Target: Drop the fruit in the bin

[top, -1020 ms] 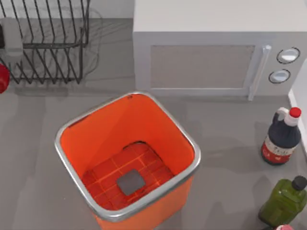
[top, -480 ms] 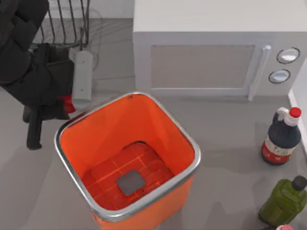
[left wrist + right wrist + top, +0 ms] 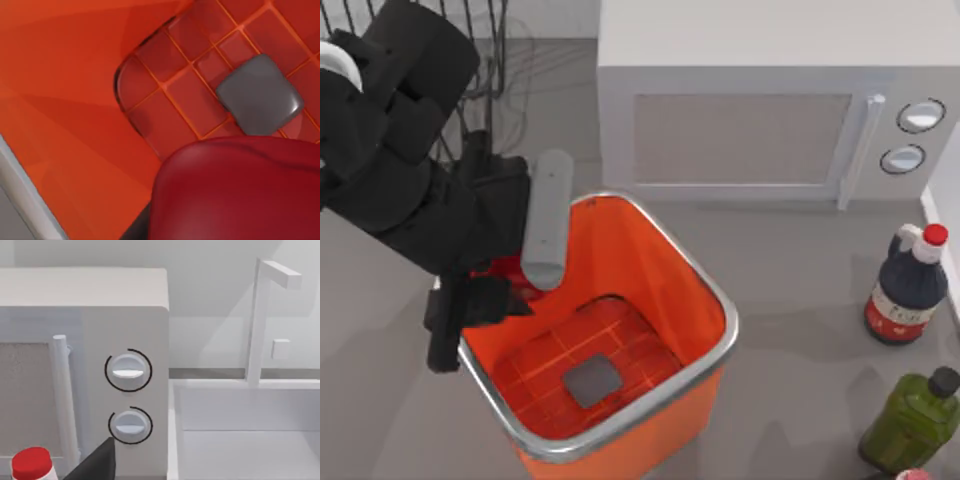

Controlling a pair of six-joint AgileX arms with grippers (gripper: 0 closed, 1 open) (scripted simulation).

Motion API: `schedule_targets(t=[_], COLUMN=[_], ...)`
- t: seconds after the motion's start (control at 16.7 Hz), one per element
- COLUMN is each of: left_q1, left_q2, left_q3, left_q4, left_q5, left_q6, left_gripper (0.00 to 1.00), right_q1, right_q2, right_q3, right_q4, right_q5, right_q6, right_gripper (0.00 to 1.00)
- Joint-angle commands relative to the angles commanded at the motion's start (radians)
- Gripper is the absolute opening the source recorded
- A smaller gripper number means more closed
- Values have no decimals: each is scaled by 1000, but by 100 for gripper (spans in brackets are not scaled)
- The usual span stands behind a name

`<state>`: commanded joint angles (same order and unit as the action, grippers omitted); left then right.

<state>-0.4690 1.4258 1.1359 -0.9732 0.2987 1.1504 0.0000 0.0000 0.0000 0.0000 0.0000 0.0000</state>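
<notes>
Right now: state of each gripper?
Left gripper: over the bin's left rim, shut on the fruit.
Right gripper: parked near the microwave; cannot be told.

Glossy bin [image 3: 650, 260], seemingly metal rim [image 3: 715, 335]

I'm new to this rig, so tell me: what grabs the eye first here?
The big orange bin at the table's centre. The left gripper hangs over its left rim, holding the red fruit above the gridded floor. A white microwave stands behind.
</notes>
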Motion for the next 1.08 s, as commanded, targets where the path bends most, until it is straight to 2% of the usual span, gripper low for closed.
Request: schedule_targets(t=[0.18, 0.54, 0.84, 1.08], left_q1=[-9, -99, -110, -110], left_q2=[17, 110, 123, 123], left_q3=[-29, -158, -174, -174], left_q4=[39, 263, 284, 284], left_q5=[2, 22, 23, 23], left_q6=[-26, -106, -116, -116], left_gripper=[0, 0, 0, 30], right_q1=[0, 0, 0, 0], right_q2=[0, 0, 0, 0], right_q3=[0, 0, 0, 0], right_q4=[0, 0, 0, 0], right_q5=[0, 0, 0, 0], right_q6=[0, 0, 0, 0], right_gripper=[100, 100, 100, 100])
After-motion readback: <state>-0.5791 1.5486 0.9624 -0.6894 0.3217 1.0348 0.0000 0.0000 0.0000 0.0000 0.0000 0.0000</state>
